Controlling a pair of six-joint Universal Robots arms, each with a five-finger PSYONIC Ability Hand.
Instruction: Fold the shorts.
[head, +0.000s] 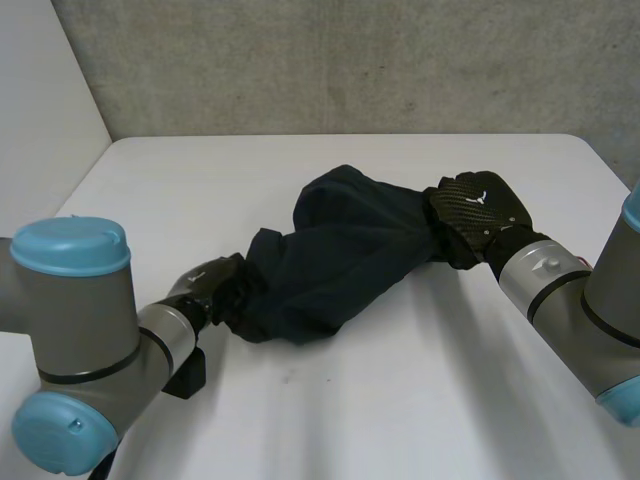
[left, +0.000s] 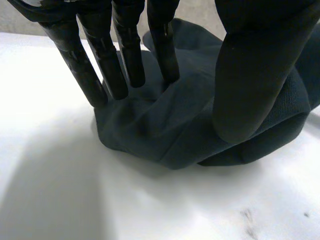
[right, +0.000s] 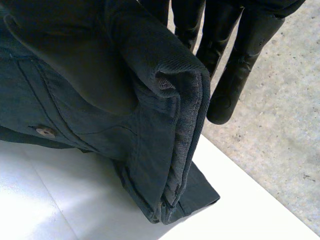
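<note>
My left hand (left: 250, 75) is open at one end of the crumpled dark navy cotton shorts (head: 340, 255), my right hand (head: 480, 205) grips the opposite end; a lopsided pull could slip that bunched hold.

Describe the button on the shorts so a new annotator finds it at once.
On the white table lies a dark bundle of shorts; go to the end that the right hand holds. In the right wrist view, near a stitched seam, sits the button: small, round, pale brown, the only light spot on the dark cloth.
</note>
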